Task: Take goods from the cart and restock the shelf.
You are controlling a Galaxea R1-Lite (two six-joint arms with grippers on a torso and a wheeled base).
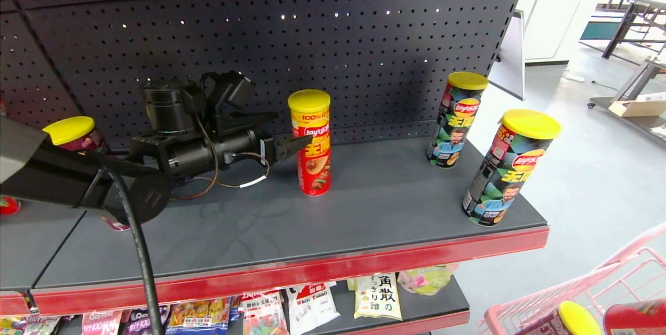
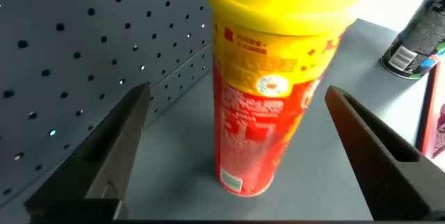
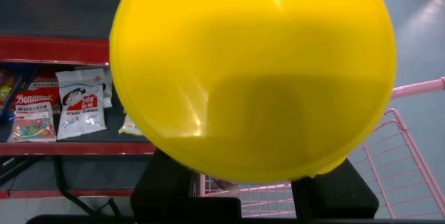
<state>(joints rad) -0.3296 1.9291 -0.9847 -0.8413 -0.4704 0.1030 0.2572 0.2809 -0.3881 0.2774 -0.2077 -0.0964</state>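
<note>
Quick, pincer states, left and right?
Left pincer: open, straddling the red cylindrical chip can with yellow plastic lid.
Right pincer: closed on a yellow-lidded can.

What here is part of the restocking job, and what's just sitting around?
Job: red chip can with yellow lid; open left gripper flanking it; dark grey metal shelf; pink wire cart; yellow-lidded can in right gripper.
Lying about: snack bags below; cardboard box in room behind.
</note>
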